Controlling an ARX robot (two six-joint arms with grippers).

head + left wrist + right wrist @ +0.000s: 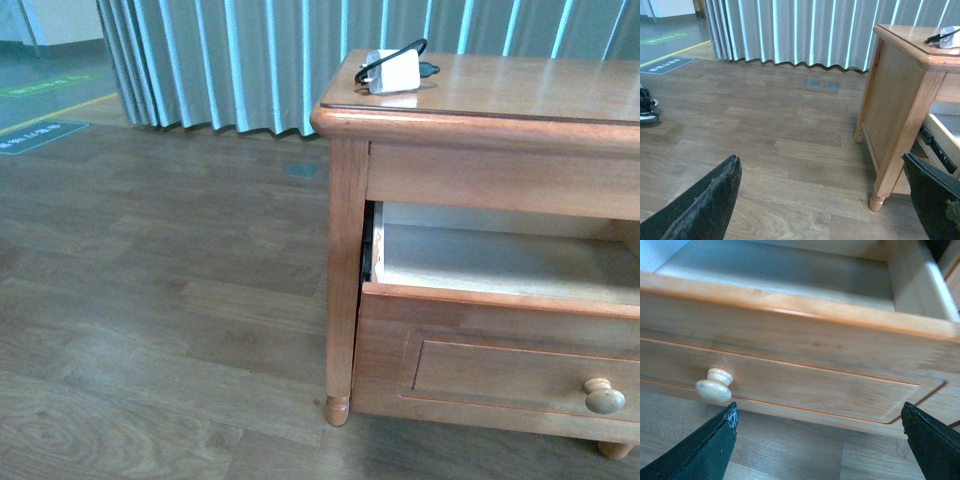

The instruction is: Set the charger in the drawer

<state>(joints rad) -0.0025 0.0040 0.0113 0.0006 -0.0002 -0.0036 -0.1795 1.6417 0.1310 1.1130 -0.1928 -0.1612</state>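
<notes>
The cabinet point(520, 90) was honey-coloured wood with a glossy, smooth top. The drawer point(490, 345) front matched, its inside paler and matt. The charger point(393, 72) looked smooth white plastic, the floor point(150, 300) matt wood-grain.

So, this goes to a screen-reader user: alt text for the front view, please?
A wooden cabinet stands with its drawer pulled open, the visible inside bare. A white charger with looped black cable lies on the cabinet's top near its front corner. Wood floor and pale curtain behind; no arms in view.
</notes>
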